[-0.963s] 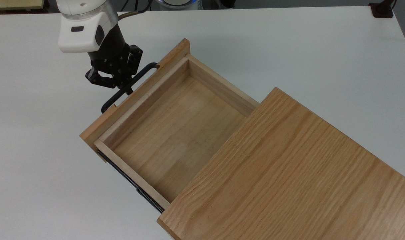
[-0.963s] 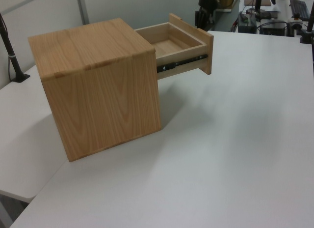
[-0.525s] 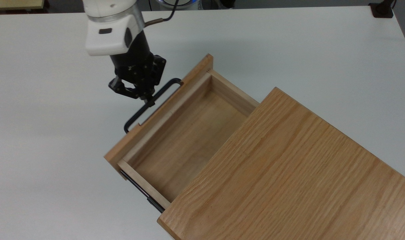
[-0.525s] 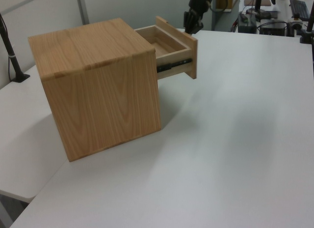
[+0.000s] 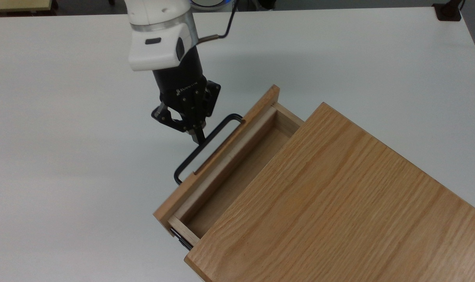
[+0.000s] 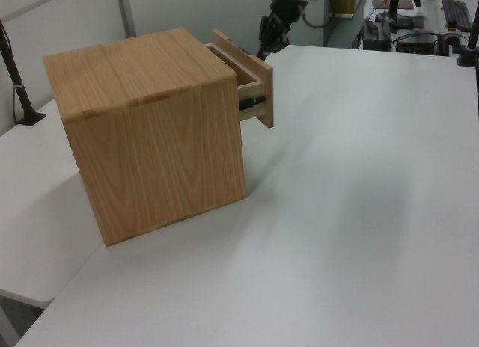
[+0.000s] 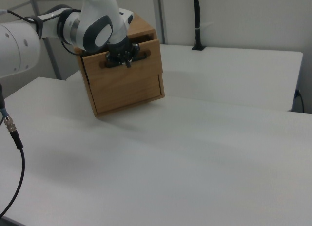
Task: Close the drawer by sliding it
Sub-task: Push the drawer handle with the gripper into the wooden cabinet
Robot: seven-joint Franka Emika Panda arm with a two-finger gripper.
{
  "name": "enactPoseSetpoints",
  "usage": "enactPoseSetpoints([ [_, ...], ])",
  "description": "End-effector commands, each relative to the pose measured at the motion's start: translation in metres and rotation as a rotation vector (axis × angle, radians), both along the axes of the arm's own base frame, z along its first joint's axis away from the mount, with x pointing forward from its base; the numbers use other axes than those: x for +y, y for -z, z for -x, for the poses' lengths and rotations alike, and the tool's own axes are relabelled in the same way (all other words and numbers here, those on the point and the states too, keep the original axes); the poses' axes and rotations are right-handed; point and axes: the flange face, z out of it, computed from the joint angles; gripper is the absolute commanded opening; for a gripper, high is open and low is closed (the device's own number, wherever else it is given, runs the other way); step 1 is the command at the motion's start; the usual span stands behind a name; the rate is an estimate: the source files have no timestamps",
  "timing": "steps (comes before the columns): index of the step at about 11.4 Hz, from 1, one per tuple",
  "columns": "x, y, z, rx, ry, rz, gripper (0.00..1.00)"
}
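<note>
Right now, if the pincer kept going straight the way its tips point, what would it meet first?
The pincer already sits at the drawer's black bar handle, so that comes first, with the drawer front panel just behind it. Whether the tips touch the bar is hard to tell from the top view.

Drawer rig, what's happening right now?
The Panda arm's gripper is at the black handle of the drawer, pushing it into the wooden cabinet. The drawer has slid most of the way in over the last second; a narrow strip of its inside remains open.
</note>
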Motion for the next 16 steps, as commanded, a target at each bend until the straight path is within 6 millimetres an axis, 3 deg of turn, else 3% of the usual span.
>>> enactPoseSetpoints([
  [1,0.027,0.009,-0.015,-0.056,0.032,-0.047,0.0],
  [11,0.092,-0.005,-0.02,-0.245,0.038,-0.101,0.0],
  [13,0.084,-0.01,-0.019,-0.25,0.045,-0.096,0.0],
  [16,0.048,-0.023,-0.003,-0.135,0.054,-0.071,0.0],
])
